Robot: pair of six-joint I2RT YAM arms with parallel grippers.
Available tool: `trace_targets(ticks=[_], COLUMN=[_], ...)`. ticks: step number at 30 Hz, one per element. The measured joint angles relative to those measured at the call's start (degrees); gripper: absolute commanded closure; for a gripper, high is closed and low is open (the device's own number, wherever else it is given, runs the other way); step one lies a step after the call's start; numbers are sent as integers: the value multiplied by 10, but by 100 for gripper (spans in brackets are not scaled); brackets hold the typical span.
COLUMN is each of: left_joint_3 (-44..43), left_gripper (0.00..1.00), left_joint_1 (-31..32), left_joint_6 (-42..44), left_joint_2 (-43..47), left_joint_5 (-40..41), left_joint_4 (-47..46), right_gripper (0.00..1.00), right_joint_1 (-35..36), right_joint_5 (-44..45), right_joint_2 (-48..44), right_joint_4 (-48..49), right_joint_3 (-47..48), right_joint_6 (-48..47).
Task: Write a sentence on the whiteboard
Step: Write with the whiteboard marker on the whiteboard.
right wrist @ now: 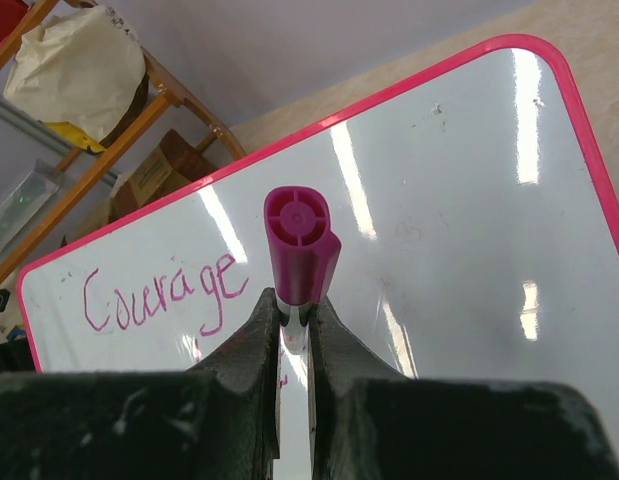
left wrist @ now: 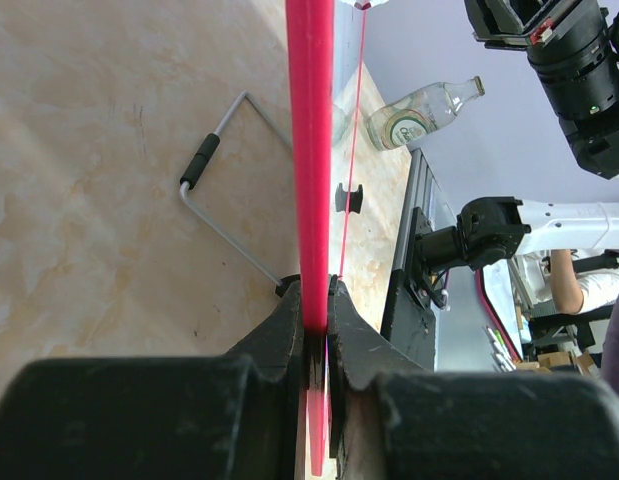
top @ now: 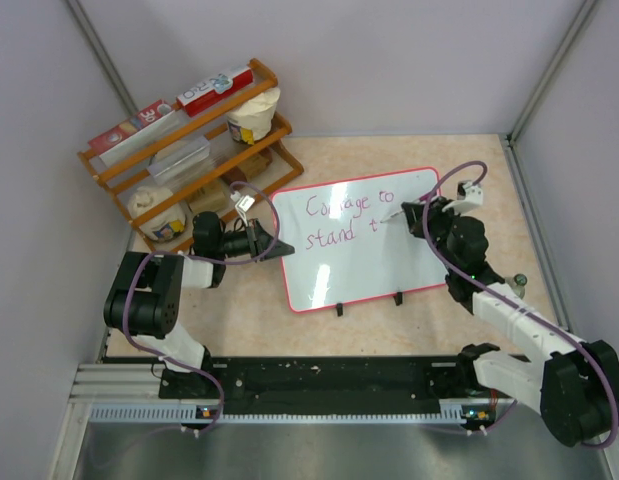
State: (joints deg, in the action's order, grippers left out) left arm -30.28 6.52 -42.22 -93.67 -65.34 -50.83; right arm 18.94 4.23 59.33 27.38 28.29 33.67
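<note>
- While the whiteboard (top: 374, 262) rests near the middle of the tan worktop (top: 389, 160), both arms are at it, one from each side.
- The left claw (top: 261, 238) is at the board's 9 o'clock edge. In the left wrist view the left claw (left wrist: 316, 300) is clenched on the pink-red rim (left wrist: 309, 150), one finger on each face of the board and no gap showing.
- The right claw (top: 417, 214) hangs over the board at about 2 o'clock from its centre.
- In the right wrist view the right claw (right wrist: 294, 305) is pinched tight on a purple marker (right wrist: 301, 245), whose capped butt end stands up between the fingertips.
- Seen from above, the marker (top: 394, 217) points toward 9 o'clock, its tip at the end of the writing. Whether it touches the surface I cannot tell.
- The sentence (top: 344, 220) runs in two purplish-pink lines across the board's 10 o'clock part: "Courage to" above, "stand t" below.
- Two black clips (top: 340, 309) sit on the board's 6 o'clock edge.
- A wire prop (left wrist: 214, 190) with a black sleeve is under the board.
- A wooden rack (top: 189, 150) of packets and tubs stands at 10 o'clock from the board.
</note>
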Motion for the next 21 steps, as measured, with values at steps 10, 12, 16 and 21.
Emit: trace_targets(ticks=[10,12,16,21], left_joint_3=[0,0,0,0], left_gripper=[100,100,100,100], left_joint_1=[0,0,0,0], left_joint_6=[0,0,0,0], left_joint_2=[0,0,0,0], left_joint_5=[0,0,0,0], left_joint_4=[0,0,0,0], right_gripper=[100,100,100,100], right_joint_1=[0,0,0,0], right_joint_5=[-20,-23,-28,-28], right_joint_2=[0,-1,-8,-15], right_joint_4=[-4,-2,-4,-5], right_joint_3=[-2,-5,-18,-24], right_joint_6=[0,1,7,9])
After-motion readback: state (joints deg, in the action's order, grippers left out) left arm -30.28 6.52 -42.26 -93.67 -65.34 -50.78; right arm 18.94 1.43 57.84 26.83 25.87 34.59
